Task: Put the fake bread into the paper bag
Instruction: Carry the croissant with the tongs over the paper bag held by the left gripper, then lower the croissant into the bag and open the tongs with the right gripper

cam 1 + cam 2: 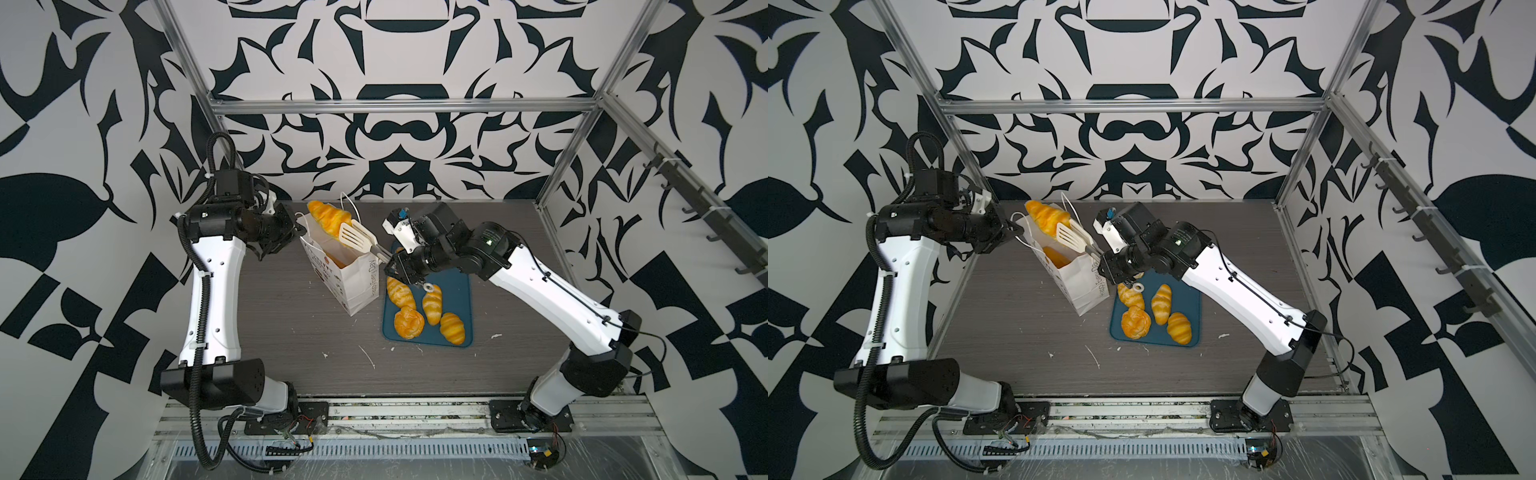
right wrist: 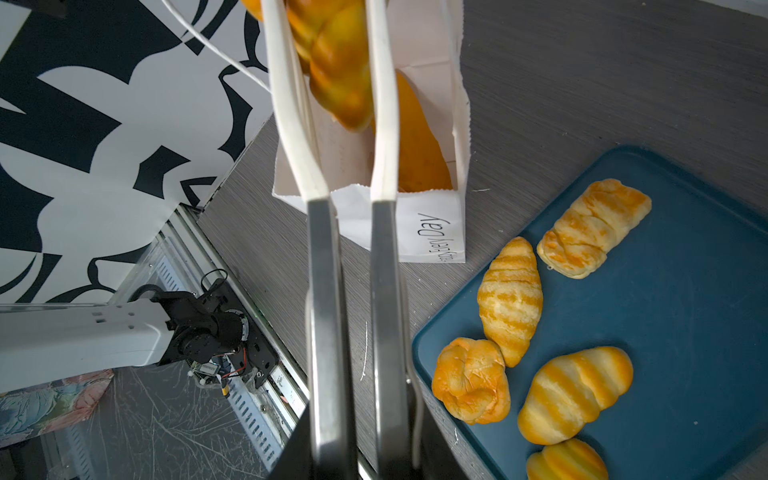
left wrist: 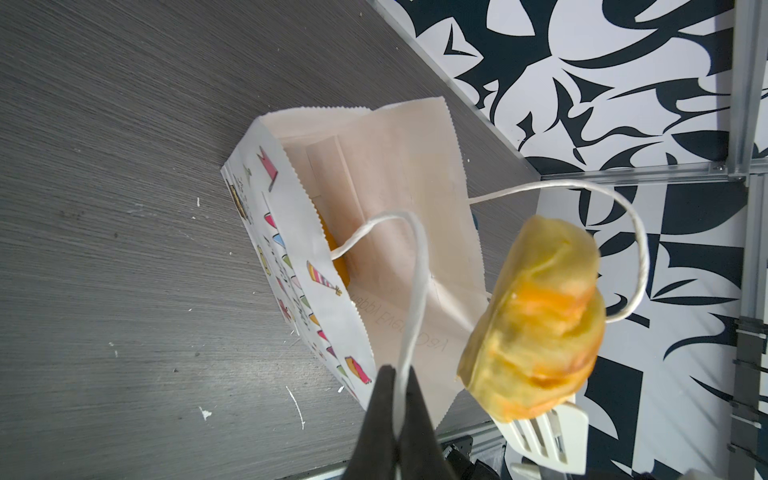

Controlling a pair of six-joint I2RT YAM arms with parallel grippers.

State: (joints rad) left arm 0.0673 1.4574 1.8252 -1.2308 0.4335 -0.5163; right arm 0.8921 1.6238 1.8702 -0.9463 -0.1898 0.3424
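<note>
**Left gripper** (image 3: 398,376): your left gripper is pinching one white cord handle (image 3: 417,282) of the paper bag. Its tips are pressing together on the cord with no gap showing, and it is holding the loop out to the left of the bag's mouth.

**Right gripper** (image 1: 393,266): your right gripper is clamping the metal handles of a pair of tongs (image 1: 358,240), its jaws drawn in narrow around them. The tongs are reaching left and far, out over the bag.

**Braided loaf** (image 1: 330,217): the tongs' white slotted heads are gripping this loaf. It is hanging in the air above the far side of the bag's open mouth, clear of the tabletop. In the right wrist view its lower end is pointing down into the opening.

**Paper bag** (image 1: 353,291): the bag is standing open on the tabletop (image 1: 291,332) at the far middle, just left of the tray. One orange pastry (image 2: 419,153) is lying inside it.

**Tray** (image 1: 459,286): the teal-blue tray is lying flat to the right of the bag, with its far end under your right gripper. It is carrying:
- three croissants (image 2: 511,299)
- a round bun (image 2: 471,386)
- a rectangular lattice pastry (image 2: 594,228) at the far end; in both top views your right gripper is hiding most of it
</note>
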